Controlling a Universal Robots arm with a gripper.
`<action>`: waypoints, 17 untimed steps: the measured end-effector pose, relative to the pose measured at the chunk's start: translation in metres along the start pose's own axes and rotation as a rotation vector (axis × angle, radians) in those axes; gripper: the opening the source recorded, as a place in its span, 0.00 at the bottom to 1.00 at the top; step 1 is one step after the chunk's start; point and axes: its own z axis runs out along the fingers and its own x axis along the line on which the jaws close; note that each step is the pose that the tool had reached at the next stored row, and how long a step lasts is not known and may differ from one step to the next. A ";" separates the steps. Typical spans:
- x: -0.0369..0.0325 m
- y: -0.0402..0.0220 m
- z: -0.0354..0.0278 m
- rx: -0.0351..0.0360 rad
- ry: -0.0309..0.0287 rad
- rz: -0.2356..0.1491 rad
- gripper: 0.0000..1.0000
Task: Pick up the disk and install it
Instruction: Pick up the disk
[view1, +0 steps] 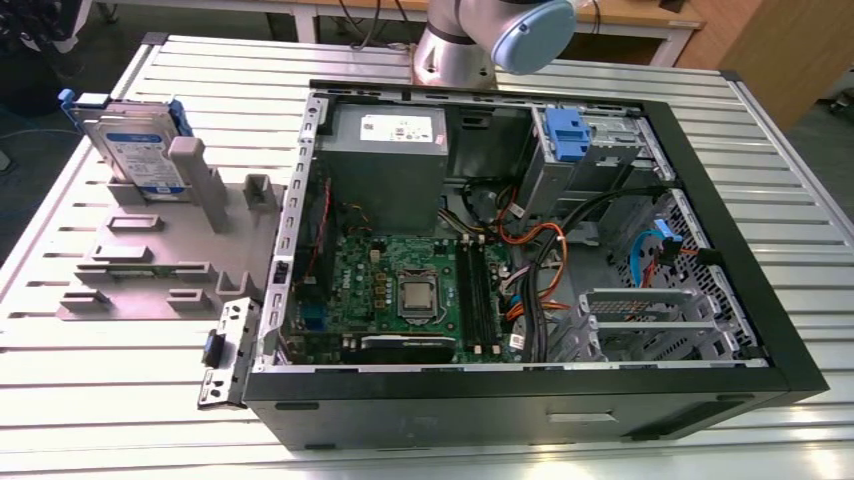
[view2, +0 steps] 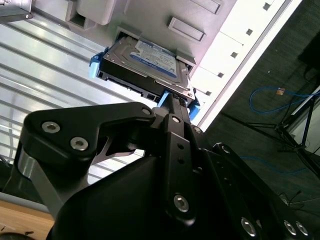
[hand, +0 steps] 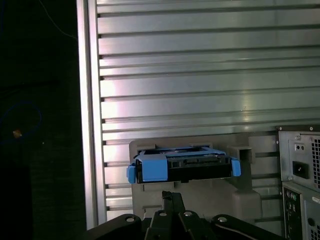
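I see the disk (view1: 134, 150), a flat silver-metal hard drive with a white-and-blue label and a blue plastic frame. It stands on edge in a grey plastic holder (view1: 134, 270) on the ribbed metal table (view1: 80, 400), to the exterior view's left of the open black computer case (view1: 534, 400). In the first wrist view my black gripper (hand: 171, 196) points at the disk's blue end, near it but apart. Its jaws are closed together, holding nothing.
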 end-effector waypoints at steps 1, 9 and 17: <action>0.0000 0.0000 0.0000 0.0000 0.0000 0.000 0.11; 0.0001 0.0000 0.0004 -0.0023 0.0047 -0.108 0.11; 0.0001 0.0000 0.0008 -0.0052 0.0110 -0.251 0.11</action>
